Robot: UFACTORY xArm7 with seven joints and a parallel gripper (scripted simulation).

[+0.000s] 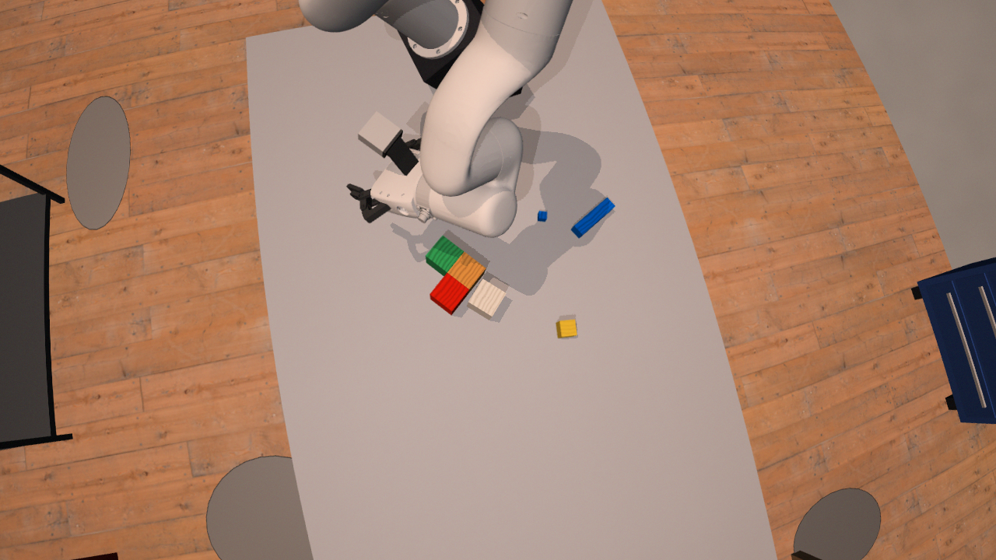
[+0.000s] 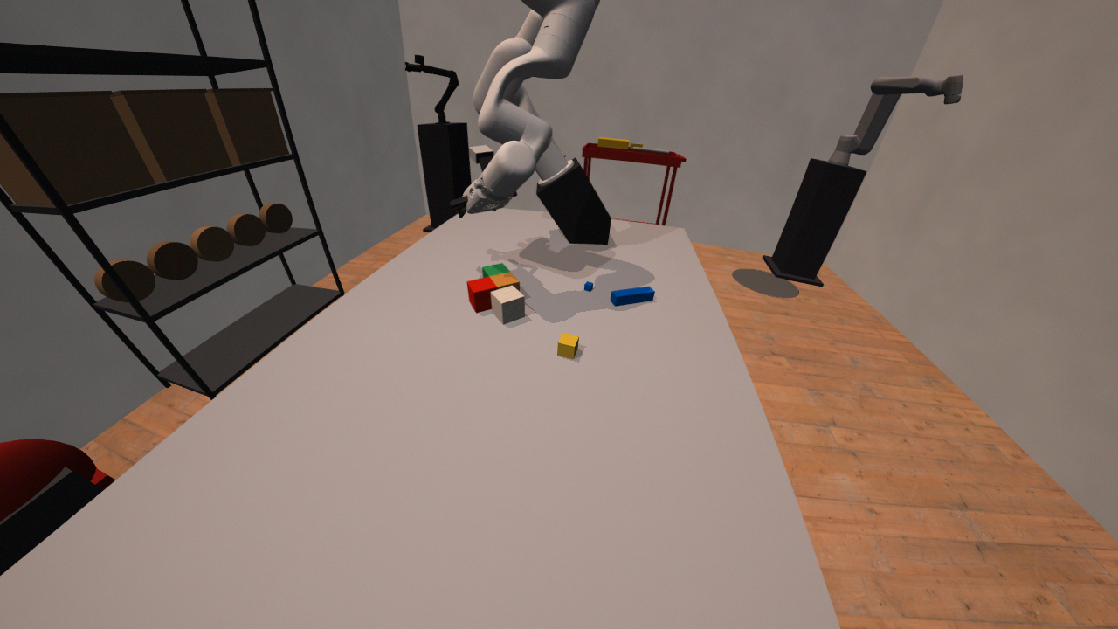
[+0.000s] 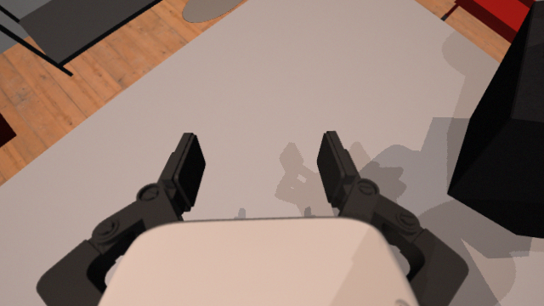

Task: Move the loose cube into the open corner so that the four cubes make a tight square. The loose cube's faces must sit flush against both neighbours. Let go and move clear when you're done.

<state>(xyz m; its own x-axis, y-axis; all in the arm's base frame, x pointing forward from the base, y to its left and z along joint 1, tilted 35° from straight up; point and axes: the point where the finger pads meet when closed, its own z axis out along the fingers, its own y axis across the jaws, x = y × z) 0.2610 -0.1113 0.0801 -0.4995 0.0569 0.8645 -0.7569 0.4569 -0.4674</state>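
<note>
Green [image 1: 444,253], orange [image 1: 466,270] and red [image 1: 449,292] cubes sit together in an L on the grey table. The corner left of them, between green and red, is open [image 1: 426,277]. A white cube [image 1: 487,297] lies on the other side, close against the orange and red cubes, offset and slightly askew. The group also shows in the exterior view, with the white cube [image 2: 507,304] nearest. My gripper [image 1: 358,201] is open and empty. It hangs above the table up-left of the green cube and points away from the group. The wrist view shows only the open fingers over bare table.
A small blue cube [image 1: 541,215], a blue bar [image 1: 592,217] and a yellow cube [image 1: 566,327] lie to the right of the group. The black robot base [image 3: 506,161] stands at the table's far end. A shelf rack [image 2: 156,195] stands off the table's left side.
</note>
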